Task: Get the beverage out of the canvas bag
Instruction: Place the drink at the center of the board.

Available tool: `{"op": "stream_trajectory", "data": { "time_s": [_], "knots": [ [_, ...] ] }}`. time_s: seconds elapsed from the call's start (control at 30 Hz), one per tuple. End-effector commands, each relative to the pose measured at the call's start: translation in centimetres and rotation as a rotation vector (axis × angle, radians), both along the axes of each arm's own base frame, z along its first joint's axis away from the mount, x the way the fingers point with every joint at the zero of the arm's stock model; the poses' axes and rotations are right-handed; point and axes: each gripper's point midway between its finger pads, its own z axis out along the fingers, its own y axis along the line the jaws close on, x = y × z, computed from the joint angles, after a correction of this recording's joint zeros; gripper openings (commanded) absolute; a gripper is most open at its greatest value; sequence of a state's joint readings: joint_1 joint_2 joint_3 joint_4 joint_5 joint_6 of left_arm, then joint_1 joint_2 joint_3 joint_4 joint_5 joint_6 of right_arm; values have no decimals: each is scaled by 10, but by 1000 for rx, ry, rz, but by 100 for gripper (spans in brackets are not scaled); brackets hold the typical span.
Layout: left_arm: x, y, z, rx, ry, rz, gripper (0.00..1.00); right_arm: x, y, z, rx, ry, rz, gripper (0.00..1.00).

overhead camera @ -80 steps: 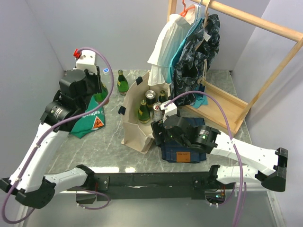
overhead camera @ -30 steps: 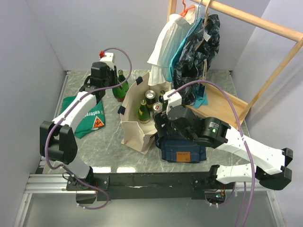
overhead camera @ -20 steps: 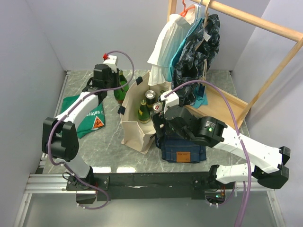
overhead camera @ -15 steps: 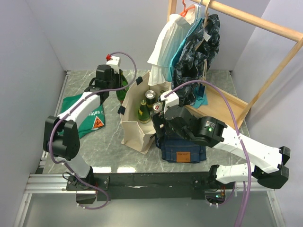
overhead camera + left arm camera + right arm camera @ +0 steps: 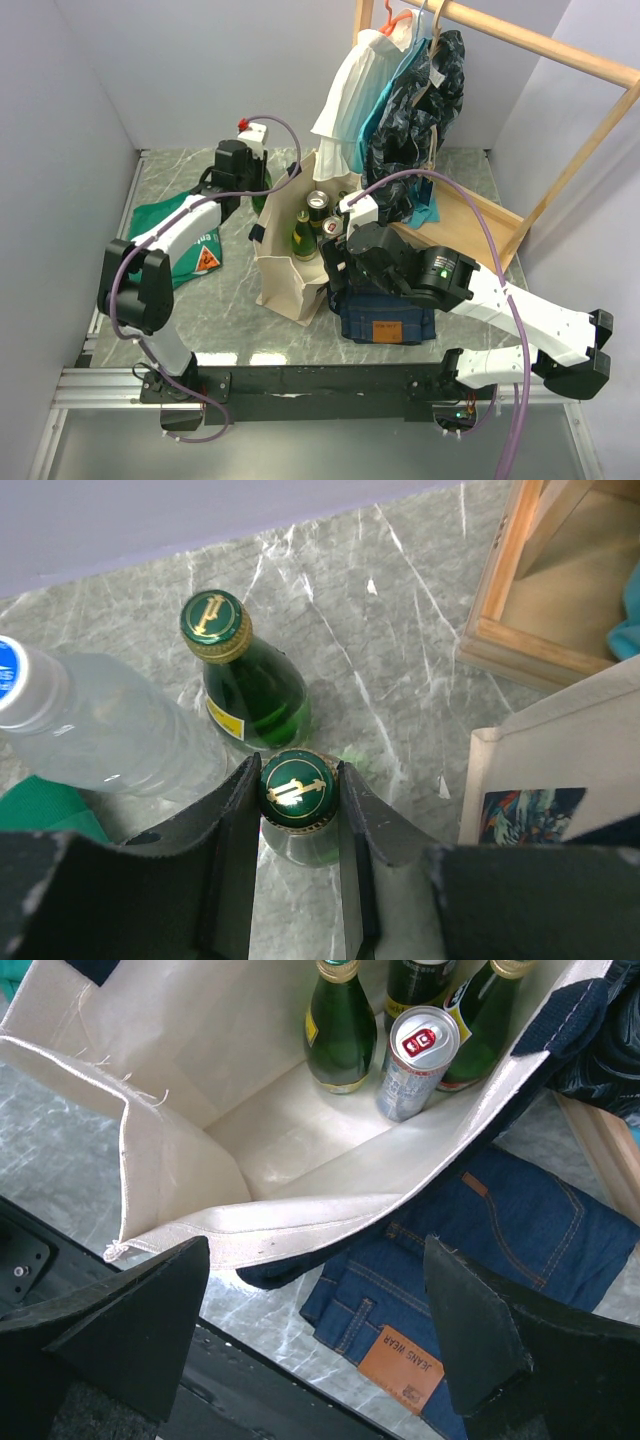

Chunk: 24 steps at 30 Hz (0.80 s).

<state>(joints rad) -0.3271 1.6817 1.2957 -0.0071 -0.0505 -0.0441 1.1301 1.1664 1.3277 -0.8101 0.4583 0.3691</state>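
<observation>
Left of the bag (image 5: pixel 290 270), beside its back part, the left pincer (image 5: pixel 297 780) is closed on the neck of a green bottle (image 5: pixel 298 810), just under its cap. It holds the bottle upright, I think so that it can stand on the bench (image 5: pixel 400 630) without falling. Whether the bottom already touches the bench I cannot tell. A second green bottle (image 5: pixel 240 680) and a water bottle (image 5: pixel 100 730) stand just beside it, so this place left of the bag seems to be where the drinks are collected.

The right pincer (image 5: pixel 310 1320) hangs wide open and grips nothing. It is above the near edge of the bag, over the jeans (image 5: pixel 470 1230) lying beside the bag, probably ready to reach inside. The bag stands upright with its mouth open. Inside it, two cans (image 5: pixel 418 1060) and some bottles (image 5: pixel 338 1030) stand by the far wall, so the task is not finished.
</observation>
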Motion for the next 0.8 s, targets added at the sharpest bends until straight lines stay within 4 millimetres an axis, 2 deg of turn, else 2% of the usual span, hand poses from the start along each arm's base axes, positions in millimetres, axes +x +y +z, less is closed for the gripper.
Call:
{"op": "stream_trajectory", "data": {
  "time_s": [0.0, 0.67, 0.77],
  "knots": [
    [24, -7, 68, -44, -227, 14, 1, -1, 1, 13, 39, -20, -3, 93],
    [35, -6, 59, -33, -220, 37, 1, -1, 5, 12, 41, -21, -2, 94],
    [37, -5, 62, -35, -230, 50, 1, -1, 5, 13, 37, -22, 3, 94]
  ]
}}
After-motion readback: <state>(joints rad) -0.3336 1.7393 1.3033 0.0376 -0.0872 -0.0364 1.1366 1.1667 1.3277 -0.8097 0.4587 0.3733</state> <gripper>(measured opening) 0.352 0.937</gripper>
